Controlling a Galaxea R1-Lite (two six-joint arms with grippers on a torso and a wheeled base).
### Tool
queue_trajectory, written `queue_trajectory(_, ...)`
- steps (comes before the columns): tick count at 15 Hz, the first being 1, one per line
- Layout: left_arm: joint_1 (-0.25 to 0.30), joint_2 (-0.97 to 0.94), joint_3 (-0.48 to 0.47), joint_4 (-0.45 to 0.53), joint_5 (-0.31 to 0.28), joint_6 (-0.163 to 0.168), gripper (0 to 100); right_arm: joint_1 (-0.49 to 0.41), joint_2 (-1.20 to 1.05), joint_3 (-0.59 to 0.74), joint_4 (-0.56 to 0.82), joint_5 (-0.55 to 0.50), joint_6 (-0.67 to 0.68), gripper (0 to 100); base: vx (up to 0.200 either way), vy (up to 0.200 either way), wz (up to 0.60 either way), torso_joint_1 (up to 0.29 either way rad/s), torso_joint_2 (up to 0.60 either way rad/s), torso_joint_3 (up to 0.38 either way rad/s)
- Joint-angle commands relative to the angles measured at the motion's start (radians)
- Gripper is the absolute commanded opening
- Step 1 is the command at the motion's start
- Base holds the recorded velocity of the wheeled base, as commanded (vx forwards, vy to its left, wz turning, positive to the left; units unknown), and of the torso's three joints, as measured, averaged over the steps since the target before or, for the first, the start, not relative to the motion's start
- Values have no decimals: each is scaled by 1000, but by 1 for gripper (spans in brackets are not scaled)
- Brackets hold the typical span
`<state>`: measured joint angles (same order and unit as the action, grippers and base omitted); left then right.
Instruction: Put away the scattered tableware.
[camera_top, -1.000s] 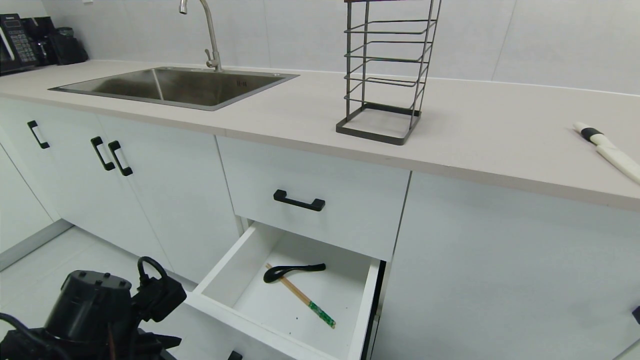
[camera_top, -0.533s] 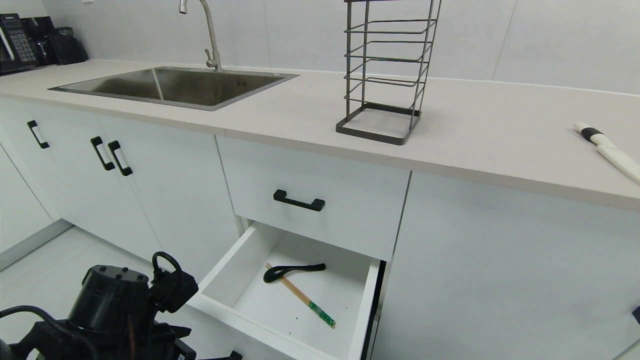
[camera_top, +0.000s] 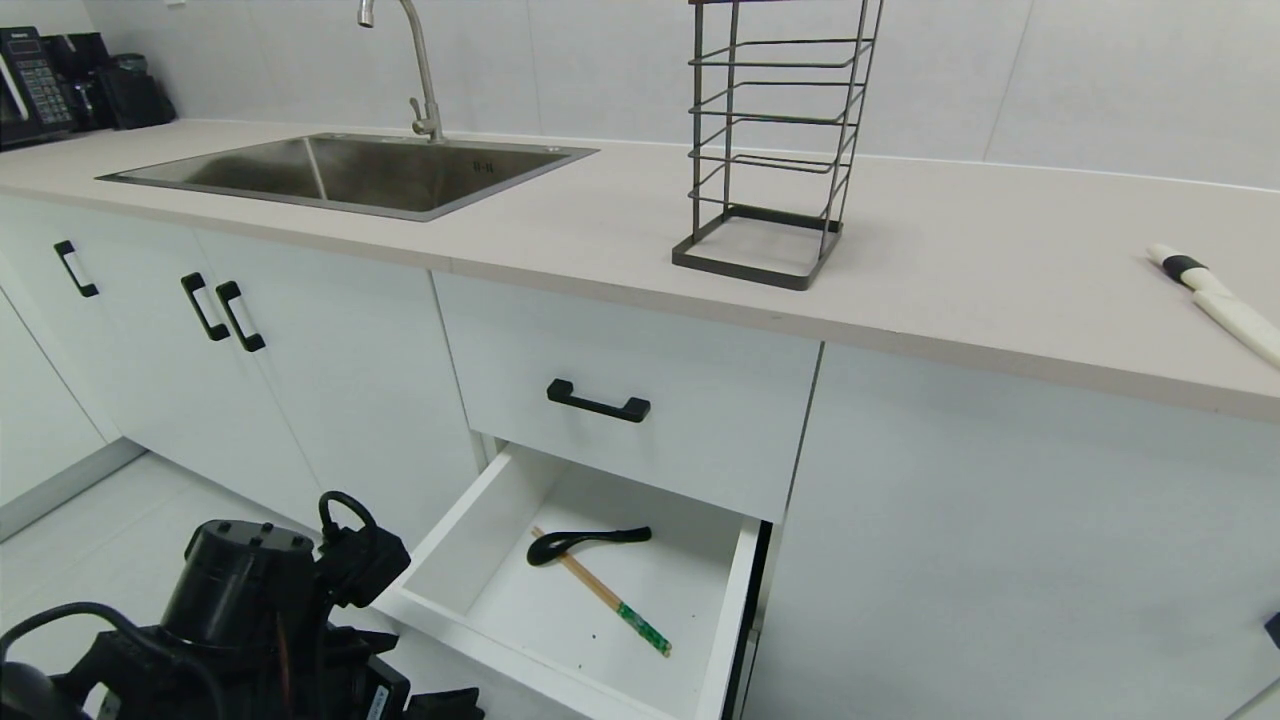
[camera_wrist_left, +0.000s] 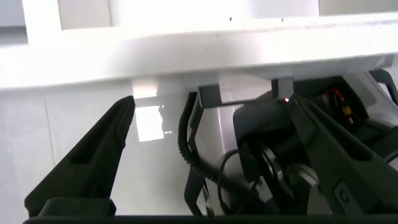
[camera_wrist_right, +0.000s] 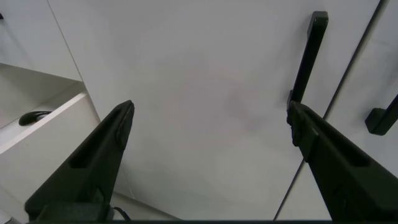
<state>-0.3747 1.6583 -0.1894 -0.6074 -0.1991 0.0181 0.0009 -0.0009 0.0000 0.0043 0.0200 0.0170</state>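
The lower drawer (camera_top: 455, 515) stands pulled open under the counter. Inside it lie a black spoon (camera_top: 580, 542) and a wooden chopstick with a green end (camera_top: 600, 592). A white-handled knife (camera_top: 1215, 300) rests on the counter at the far right. My left arm (camera_top: 260, 590) hangs low, just left of the drawer's front corner. The left gripper (camera_wrist_left: 211, 106) is open and holds nothing, right below a white panel (camera_wrist_left: 199, 50). My right gripper (camera_wrist_right: 210, 109) is open too, facing a white cabinet door, with the black spoon (camera_wrist_right: 34, 116) off to one side.
A dark wire rack (camera_top: 770, 150) stands on the counter above the drawers, and a steel sink (camera_top: 350, 170) with a tap lies to the left. The upper drawer with a black handle (camera_top: 598, 402) is closed. A black door handle (camera_wrist_right: 311, 56) is near my right gripper.
My left arm has moved to the right, closer to the open drawer's front corner. The drawer, its contents and the knife have stayed put.
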Motion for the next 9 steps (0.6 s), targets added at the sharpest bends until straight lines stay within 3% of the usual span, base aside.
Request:
queue_trajectory(1, 0, 44, 1, -34, 6, 0, 100, 1, 2, 0, -1, 0, 1, 100, 0, 0, 0, 0, 0, 0)
queue_trajectory(6, 0, 70, 1, -97, 6, 3, 100, 1, 1, 0, -1, 0, 0, 100, 0, 0, 0, 0, 0, 0)
queue_trajectory(7, 7, 90, 2, -132, 6, 34, 100, 1, 2, 0, 0, 0, 0, 100, 0, 0, 0, 0, 0, 0)
queue_trajectory(9, 13, 127, -1, -199, 4, 49, 100, 1, 2, 0, -1, 0, 0, 100, 0, 0, 0, 0, 0, 0)
